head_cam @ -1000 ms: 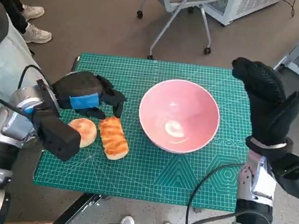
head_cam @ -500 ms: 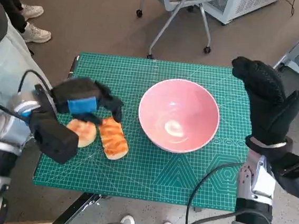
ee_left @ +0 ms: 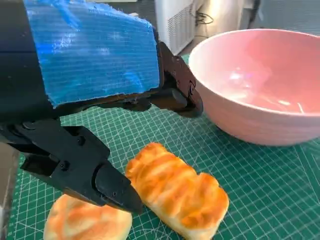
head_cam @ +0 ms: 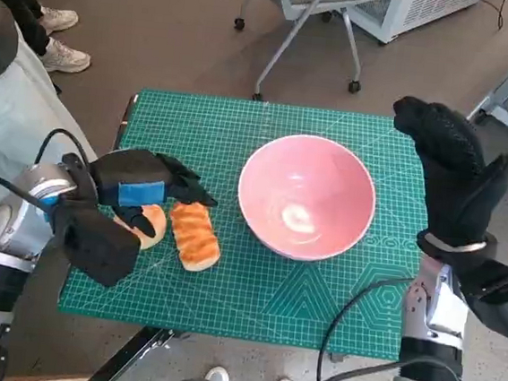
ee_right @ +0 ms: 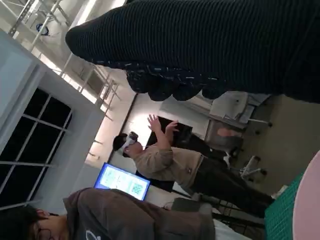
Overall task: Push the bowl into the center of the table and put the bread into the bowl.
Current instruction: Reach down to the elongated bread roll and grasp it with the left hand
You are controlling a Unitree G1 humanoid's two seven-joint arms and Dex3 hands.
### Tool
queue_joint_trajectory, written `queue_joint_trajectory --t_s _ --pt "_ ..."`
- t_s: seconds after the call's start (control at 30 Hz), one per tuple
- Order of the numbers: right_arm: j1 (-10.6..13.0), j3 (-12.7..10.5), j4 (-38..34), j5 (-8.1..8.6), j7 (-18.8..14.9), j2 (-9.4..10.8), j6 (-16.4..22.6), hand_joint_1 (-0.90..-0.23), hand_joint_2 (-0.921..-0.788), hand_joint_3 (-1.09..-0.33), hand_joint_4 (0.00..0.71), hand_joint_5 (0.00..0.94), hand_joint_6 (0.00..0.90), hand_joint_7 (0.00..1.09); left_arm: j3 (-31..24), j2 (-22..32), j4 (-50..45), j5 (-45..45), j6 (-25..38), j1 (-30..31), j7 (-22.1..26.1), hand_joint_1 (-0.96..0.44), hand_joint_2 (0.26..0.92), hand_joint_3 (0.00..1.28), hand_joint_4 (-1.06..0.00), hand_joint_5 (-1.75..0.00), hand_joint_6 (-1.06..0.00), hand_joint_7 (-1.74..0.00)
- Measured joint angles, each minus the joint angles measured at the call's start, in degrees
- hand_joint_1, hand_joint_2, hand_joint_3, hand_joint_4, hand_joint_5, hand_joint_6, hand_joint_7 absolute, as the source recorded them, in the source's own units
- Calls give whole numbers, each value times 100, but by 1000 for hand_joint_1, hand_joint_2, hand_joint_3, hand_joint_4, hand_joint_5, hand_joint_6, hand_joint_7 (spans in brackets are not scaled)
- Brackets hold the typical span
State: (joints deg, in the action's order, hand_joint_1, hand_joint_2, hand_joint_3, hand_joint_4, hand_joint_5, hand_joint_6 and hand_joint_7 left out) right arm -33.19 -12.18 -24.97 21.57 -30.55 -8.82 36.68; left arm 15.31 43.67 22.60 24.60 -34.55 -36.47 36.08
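Your left hand (head_cam: 141, 190) hangs low over the two breads on the left part of the green cutting mat (head_cam: 253, 298) that covers the tabletop. Its fingers are spread apart and it holds nothing. In the left wrist view one black fingertip (ee_left: 117, 192) points down between the two pieces, close above them; whether it touches either, you cannot tell from these views.

The long glazed bread (head_cam: 195, 234) lies flat on the mat, just beside the bowl and apart from it. The round bun (head_cam: 145, 226) lies to its left, the two nearly touching; the left hand partly covers the bun in the head view.

The pink bowl (head_cam: 305, 209) stands upright near the middle of the mat, slightly toward the right side. Nothing is inside it.

Your right hand (head_cam: 454, 178) is raised above the right edge of the mat, right of the bowl, touching nothing. Its gloved fingers are extended upward and it holds nothing.

A person's shoes (head_cam: 54, 38) show on the floor beyond the tabletop's left corner. An office chair base (head_cam: 298, 33) stands on the floor behind the mat.
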Motion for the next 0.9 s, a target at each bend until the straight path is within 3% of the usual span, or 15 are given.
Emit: queue_joint_trajectory --t_s 0.33,0.9 --pt "-5 -6 -4 6 -1 -2 -1 -684 -921 -743 175 0 164 315 340 -83 523 629 -404 -16 -452 -166 662 1 -305 0 -436 -1" --pt "-4 -7 3 8 -2 -3 -2 -686 -921 -745 174 0 163 316 709 -407 1274 1144 -489 -278 -921 -71 678 7 -301 -3 -428 -1"
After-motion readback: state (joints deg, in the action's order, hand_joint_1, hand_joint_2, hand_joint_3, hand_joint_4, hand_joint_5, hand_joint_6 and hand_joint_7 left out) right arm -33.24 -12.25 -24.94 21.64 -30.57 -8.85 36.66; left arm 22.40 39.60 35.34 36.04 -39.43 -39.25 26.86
